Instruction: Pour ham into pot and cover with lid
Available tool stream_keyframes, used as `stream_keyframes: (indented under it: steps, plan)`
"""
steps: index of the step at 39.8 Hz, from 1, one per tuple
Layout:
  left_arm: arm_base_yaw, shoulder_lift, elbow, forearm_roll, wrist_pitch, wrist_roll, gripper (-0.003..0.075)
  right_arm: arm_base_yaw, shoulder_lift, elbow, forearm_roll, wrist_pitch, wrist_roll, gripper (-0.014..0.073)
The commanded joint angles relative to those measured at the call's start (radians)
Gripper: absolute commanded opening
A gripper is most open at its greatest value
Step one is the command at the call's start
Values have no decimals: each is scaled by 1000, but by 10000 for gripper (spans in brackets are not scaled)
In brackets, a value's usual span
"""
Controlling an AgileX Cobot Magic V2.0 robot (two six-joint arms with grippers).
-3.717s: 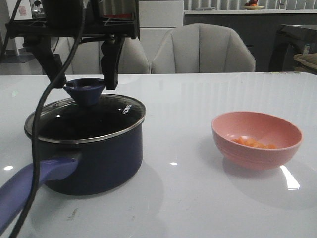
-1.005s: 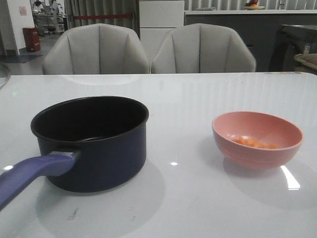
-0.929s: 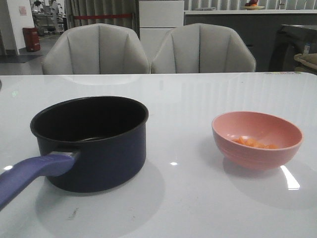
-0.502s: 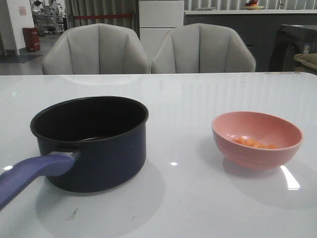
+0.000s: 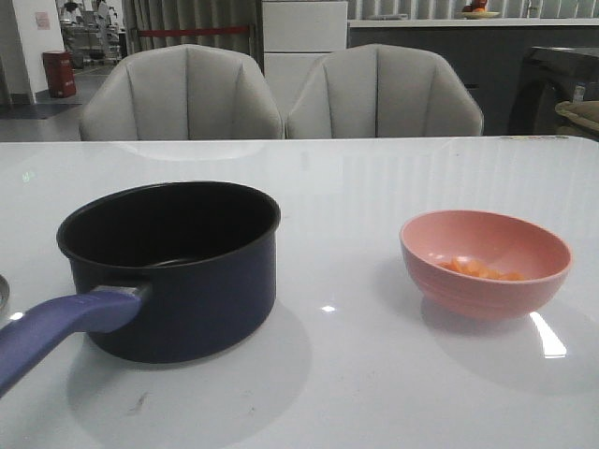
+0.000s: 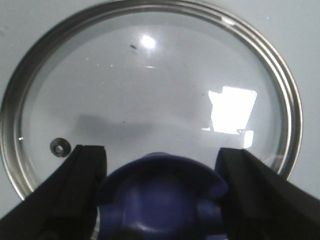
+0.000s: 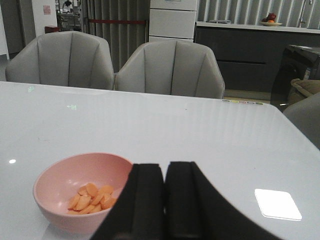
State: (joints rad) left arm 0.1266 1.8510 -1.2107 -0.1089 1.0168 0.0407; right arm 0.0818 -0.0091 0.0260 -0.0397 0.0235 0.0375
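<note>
Left hand straddles the round glass lid's blue knob — fingers apart; right hand pressed together.

Bright, even overhead light; tabletop glare.

Setting: dining corner of a home-style showroom or test kitchen.

Glossy white tabletop with two grey padded chairs pulled up behind it; dark counter along the back wall carrying a fruit plate; white cabinet between. Far left, an open doorway shows a red bin and a roped-off area (more institutional than domestic).
</note>
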Motion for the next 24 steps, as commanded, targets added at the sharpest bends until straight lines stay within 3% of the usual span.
stream_keyframes:
  steps: [1,14,24]
  plan:
    - [1,-33,-23,-5,3,-1,524,-5,-20,10,-10,-85,0,135]
    - [1,-59,-34,17,-2,14,545,-5,-20,10,-10,-85,0,135]
    - [-1,-221,20,-13,-77,26,491,-5,-20,10,-10,-85,0,135]
